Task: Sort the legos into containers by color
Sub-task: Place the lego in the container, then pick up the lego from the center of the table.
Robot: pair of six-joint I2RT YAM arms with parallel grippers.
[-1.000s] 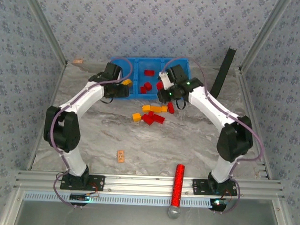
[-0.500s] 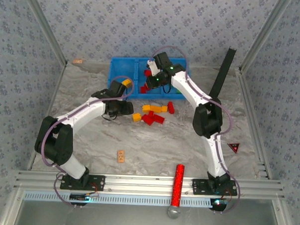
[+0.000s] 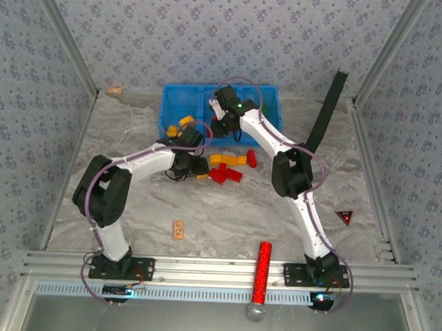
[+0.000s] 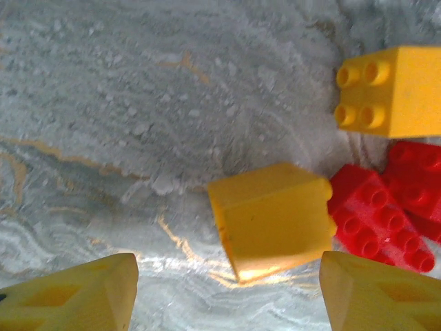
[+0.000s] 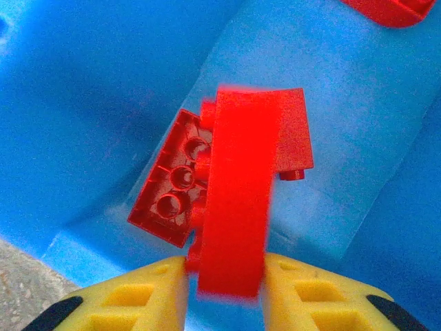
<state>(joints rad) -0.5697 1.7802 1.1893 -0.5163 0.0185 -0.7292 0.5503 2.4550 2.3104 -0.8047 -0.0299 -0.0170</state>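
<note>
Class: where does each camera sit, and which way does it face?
Top external: above and behind, looking down at grey marbled table; left arm, right arm.
Left wrist: looks down at yellow plastic brick; open left gripper.
Right wrist: looks into blue plastic bin; right gripper flanks red plastic brick.
Shared: top, right wrist show the bin.

left fingers reached legos, right fingers containers
</note>
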